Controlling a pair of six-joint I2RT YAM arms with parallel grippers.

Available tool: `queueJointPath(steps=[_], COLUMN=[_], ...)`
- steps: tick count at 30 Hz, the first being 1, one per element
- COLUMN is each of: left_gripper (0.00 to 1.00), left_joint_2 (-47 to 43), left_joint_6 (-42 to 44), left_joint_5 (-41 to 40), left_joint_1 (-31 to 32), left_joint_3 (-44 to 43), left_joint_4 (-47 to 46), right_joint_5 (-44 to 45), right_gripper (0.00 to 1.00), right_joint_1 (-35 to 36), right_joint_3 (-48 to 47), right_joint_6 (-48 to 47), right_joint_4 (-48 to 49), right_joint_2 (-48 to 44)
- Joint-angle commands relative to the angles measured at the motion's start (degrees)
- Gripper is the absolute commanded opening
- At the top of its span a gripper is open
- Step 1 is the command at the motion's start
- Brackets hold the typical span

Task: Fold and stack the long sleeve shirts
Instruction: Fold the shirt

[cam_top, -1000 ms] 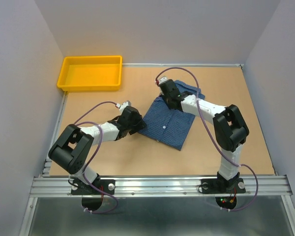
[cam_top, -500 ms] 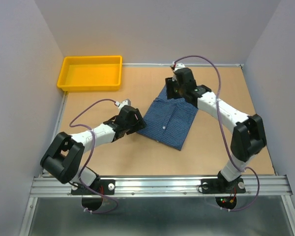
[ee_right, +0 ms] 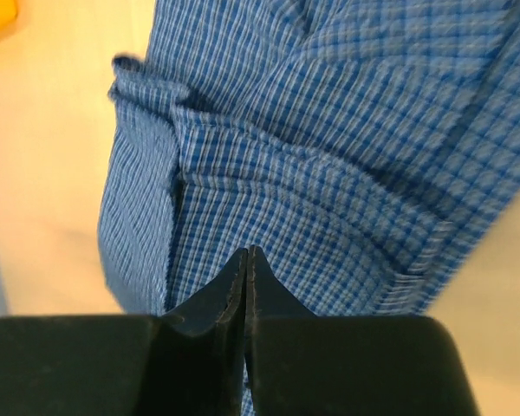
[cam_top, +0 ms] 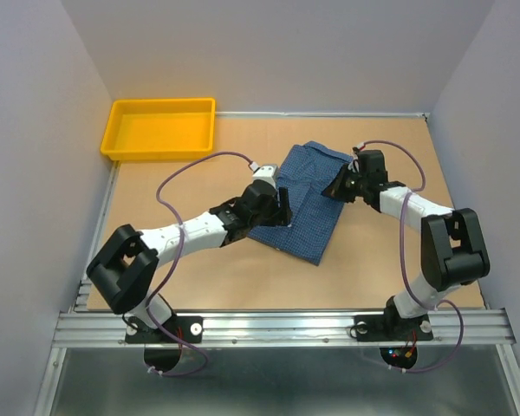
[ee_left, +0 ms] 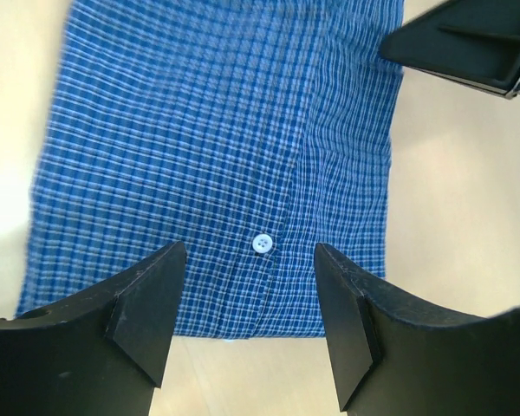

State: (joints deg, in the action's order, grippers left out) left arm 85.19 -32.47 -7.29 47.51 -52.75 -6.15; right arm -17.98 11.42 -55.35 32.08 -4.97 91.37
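At the far left corner a yellow tray point(cam_top: 160, 128) sat on the tan table point(cam_top: 199, 277), well apart from everything else. The left arm stretched in from the near left, and the left gripper point(cam_top: 280, 204) hung over the left part of the long sleeve shirt point(cam_top: 316, 221). Its fingers point(ee_left: 147, 303) were spread wide and held nothing, with a pale button point(ee_left: 261, 243) showing on the cloth between them. The shirt, blue with a fine check, lay folded into a rough oblong near the middle of the table, set on a slant with its far end toward the back right. The cloth was flat at the near end and rumpled into folds at the far end. The right gripper point(cam_top: 336, 185) was at the shirt's right edge, its fingers point(ee_right: 217, 303) pressed together; whether any cloth was pinched between them could not be told
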Motion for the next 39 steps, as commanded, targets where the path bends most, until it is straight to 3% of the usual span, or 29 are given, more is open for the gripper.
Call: queueJointPath(steps=[1,7,16,27,39], left_gripper=[0.72,0.72,0.72,0.72,0.72], left_joint_2=[4.0,8.6,10.4,12.0,11.6], left_joint_6=[4.3,5.1,5.6,5.7,2.5], left_joint_5=[-2.2,-2.8,-3.3,-3.3,-2.8], left_joint_1=[1.7,2.9,3.8,4.8,5.0], left_joint_3=[-3.8,-5.9,-7.0,-6.8,-4.4], left_joint_4=[-0.7,-0.6,-0.3,-0.2,-0.2], right_joint_5=[-11.5,-17.6,-19.3,-18.4,-12.2], right_gripper=[0.01,0.01,0.01,0.01,0.04], right_joint_1=[0.1,0.2,0.2,0.2,-3.2], right_joint_3=[5.0,6.7,4.2,2.3,9.3], right_joint_6=[6.8,11.1,12.1,11.3,8.1], right_joint_4=[17.2,26.4,29.8,31.4,30.7], right_joint_2=[0.6,4.8,10.3,14.5,12.7])
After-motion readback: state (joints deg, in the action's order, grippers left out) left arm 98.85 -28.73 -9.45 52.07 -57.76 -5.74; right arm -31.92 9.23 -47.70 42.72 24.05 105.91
